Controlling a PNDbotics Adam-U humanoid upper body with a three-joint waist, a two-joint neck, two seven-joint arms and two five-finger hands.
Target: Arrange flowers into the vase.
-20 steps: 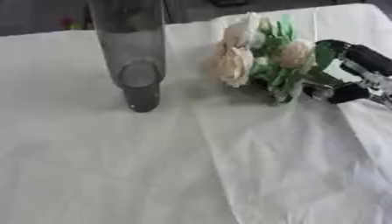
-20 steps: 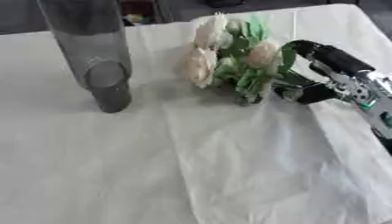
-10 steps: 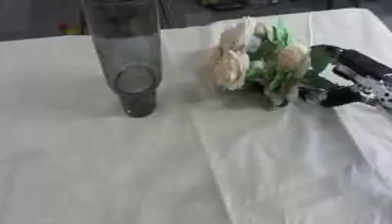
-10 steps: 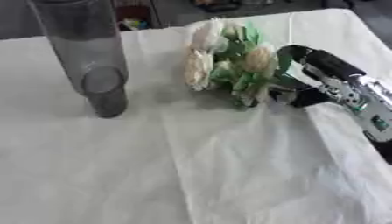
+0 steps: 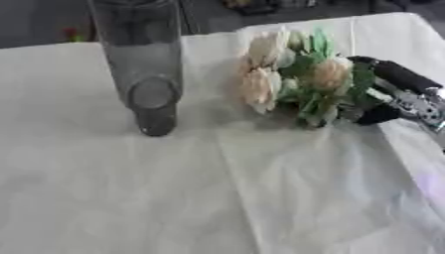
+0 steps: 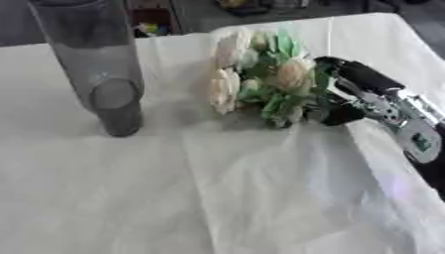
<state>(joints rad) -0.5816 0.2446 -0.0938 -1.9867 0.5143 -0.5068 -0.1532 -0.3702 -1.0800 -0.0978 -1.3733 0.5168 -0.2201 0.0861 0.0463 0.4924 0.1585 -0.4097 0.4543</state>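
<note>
Smoky translucent glass vase; matt, creased white cloth on the desk — glossy black-and-silver robot hand.

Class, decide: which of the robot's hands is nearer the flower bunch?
Right. The right hand is open at the flower bunch's right side; the left hand shows in neither view.

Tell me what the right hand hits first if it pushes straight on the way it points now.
The flower bunch: the right hand is already open right beside it. Beyond that, leftward, probably the grey vase, though depth is unclear.
</note>
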